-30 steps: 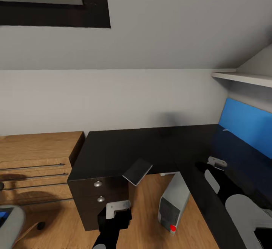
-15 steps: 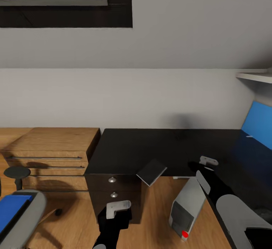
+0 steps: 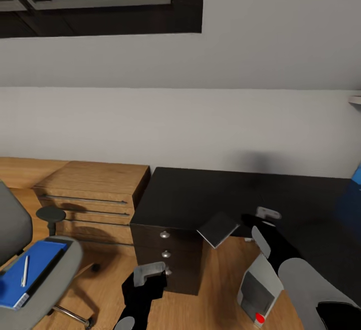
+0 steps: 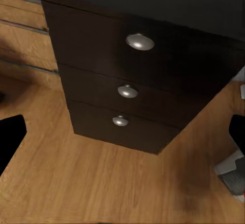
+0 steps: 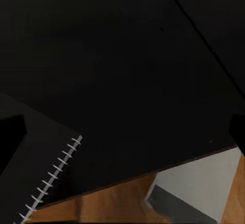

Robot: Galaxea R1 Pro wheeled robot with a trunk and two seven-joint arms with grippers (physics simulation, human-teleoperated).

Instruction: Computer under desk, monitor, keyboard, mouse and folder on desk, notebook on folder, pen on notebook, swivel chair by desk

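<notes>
The notebook (image 3: pixel 218 228) lies on the front edge of the black desk (image 3: pixel 225 194), one corner hanging over the floor; its spiral binding (image 5: pixel 51 183) shows in the right wrist view. My right gripper (image 3: pixel 249 219) hovers open just right of it, above the desk top. My left gripper (image 3: pixel 150 276) is open, low in front of the desk's drawer unit (image 3: pixel 170 255). The computer (image 3: pixel 258 290) stands on the floor under the desk. At far left is the swivel chair (image 3: pixel 55 275), with the blue folder (image 3: pixel 35 265) on its seat and the white pen (image 3: pixel 24 271) on the folder.
A light wooden drawer chest (image 3: pixel 95 194) stands against the wall left of the desk. Wooden floor (image 3: pixel 105 290) lies open between chair and drawer unit. A sliver of blue panel (image 3: pixel 357 174) shows at the right edge. The drawer knobs (image 4: pixel 140 41) face my left wrist camera.
The head view has swung left, bringing the swivel chair with folder and pen into sight. My right gripper stands nearer to the notebook than before. The notebook has stayed on the desk edge.
</notes>
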